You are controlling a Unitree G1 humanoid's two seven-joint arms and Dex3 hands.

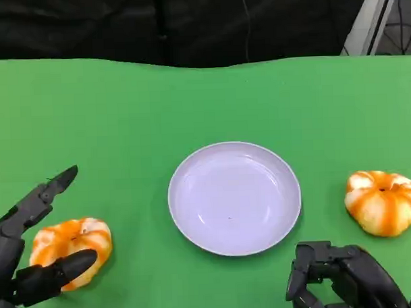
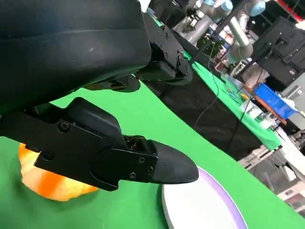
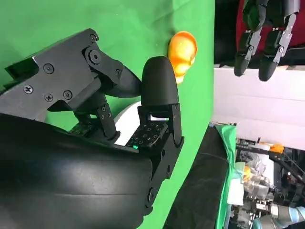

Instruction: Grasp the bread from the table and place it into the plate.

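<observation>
Your left hand (image 1: 33, 251) sits at the near left of the green table (image 1: 123, 116) with its fingers (image 1: 54, 183) spread apart, holding nothing; one orange-and-white bread (image 1: 70, 243) lies below those spread fingers, the lower finger overlapping its near edge in view, though it does not touch. The white plate (image 1: 234, 197) lies just beyond and to the inner side of that hand, bare inside. Your right hand (image 1: 345, 277) hovers at the near right, its fingers curled inward on nothing. A second bread (image 1: 384, 202) lies just ahead of it, to its outer side, apart from the plate
</observation>
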